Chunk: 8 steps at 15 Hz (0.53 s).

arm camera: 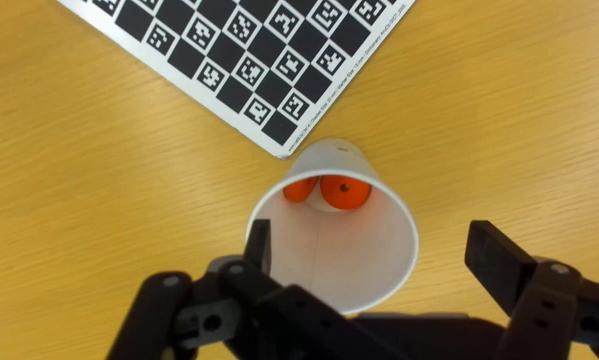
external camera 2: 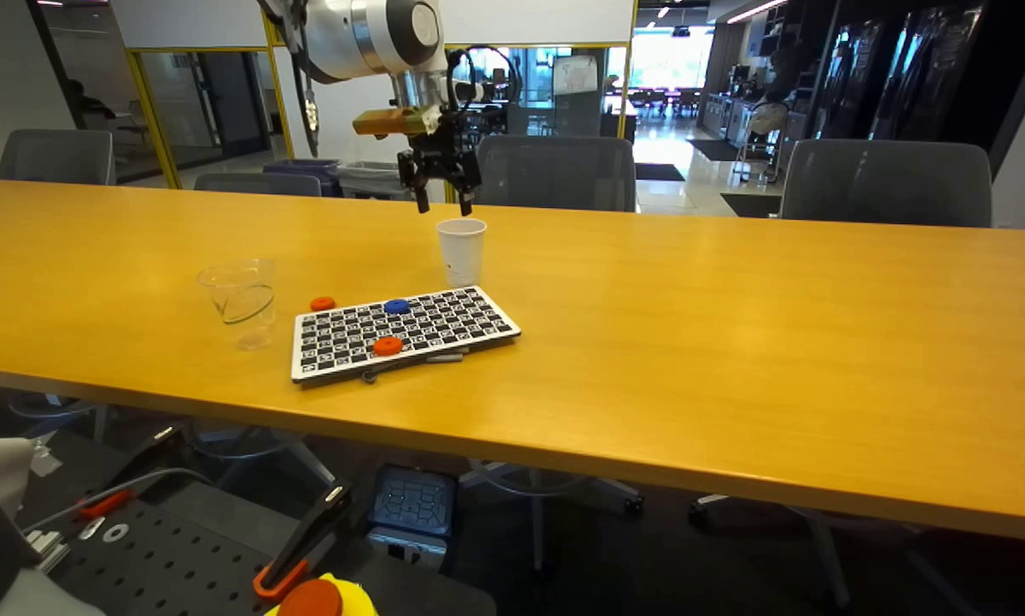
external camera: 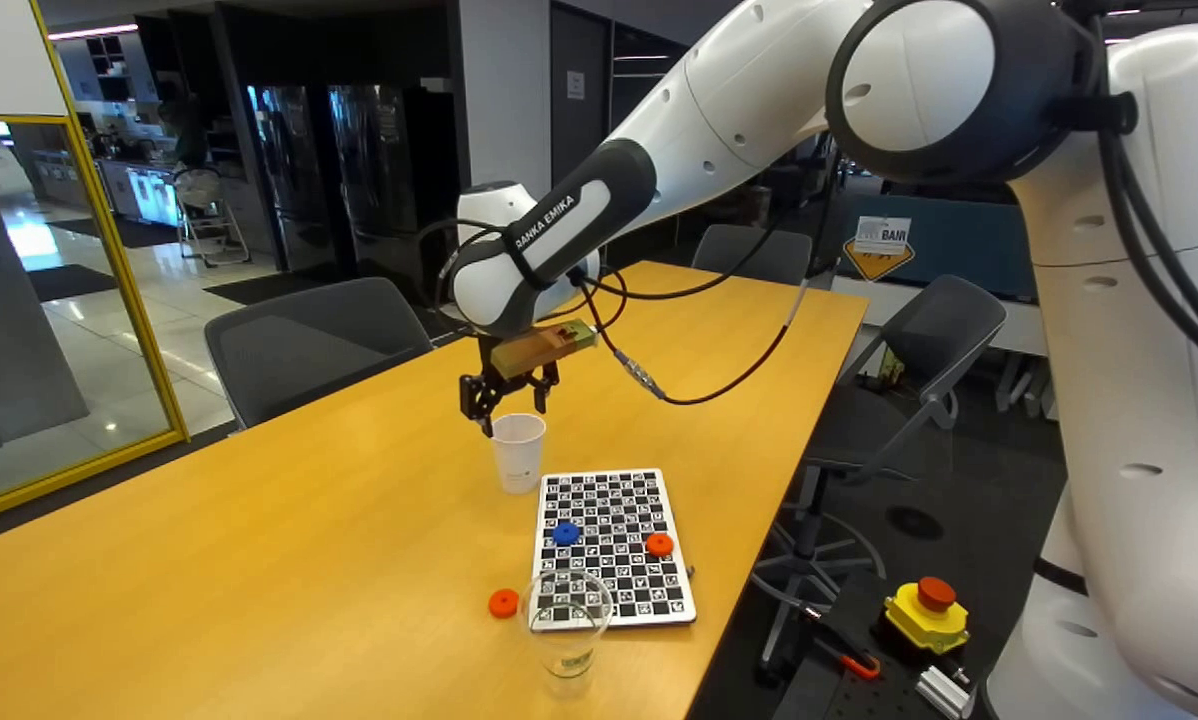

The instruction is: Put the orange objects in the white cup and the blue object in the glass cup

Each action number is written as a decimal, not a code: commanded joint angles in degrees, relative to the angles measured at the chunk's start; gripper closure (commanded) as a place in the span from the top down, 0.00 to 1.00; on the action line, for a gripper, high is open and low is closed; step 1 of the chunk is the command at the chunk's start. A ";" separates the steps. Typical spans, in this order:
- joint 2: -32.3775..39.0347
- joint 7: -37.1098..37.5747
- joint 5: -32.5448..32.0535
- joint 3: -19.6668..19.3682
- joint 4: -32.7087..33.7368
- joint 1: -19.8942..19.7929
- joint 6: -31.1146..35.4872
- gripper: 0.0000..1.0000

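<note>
My gripper: spread wide; I hold nothing, just above the white cup. Done, I judge: two orange pieces, inside that cup, below me. Outstanding: one orange disc and the blue disc, on the checkered board, lower and off to one side; a second orange disc just beside it, on the table; the glass cup, farthest from me, no disc visible inside.

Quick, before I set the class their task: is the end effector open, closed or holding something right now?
End effector: open, holding nothing, above the white cup.
</note>
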 commanded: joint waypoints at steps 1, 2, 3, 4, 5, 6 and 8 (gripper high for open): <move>-6.24 4.60 -1.39 -0.21 -7.18 1.85 -1.14 1.00; -7.58 5.98 -1.51 -0.15 -9.46 2.23 -0.65 1.00; -8.75 6.96 -1.57 0.01 -11.58 2.46 -0.11 1.00; -9.80 7.78 -1.44 0.24 -13.84 2.55 0.69 1.00; -10.52 8.54 -1.32 0.45 -15.55 2.62 1.17 1.00; -11.02 9.03 -1.04 0.70 -17.35 2.53 1.92 1.00; -11.51 8.74 -0.57 1.25 -20.19 2.12 3.72 1.00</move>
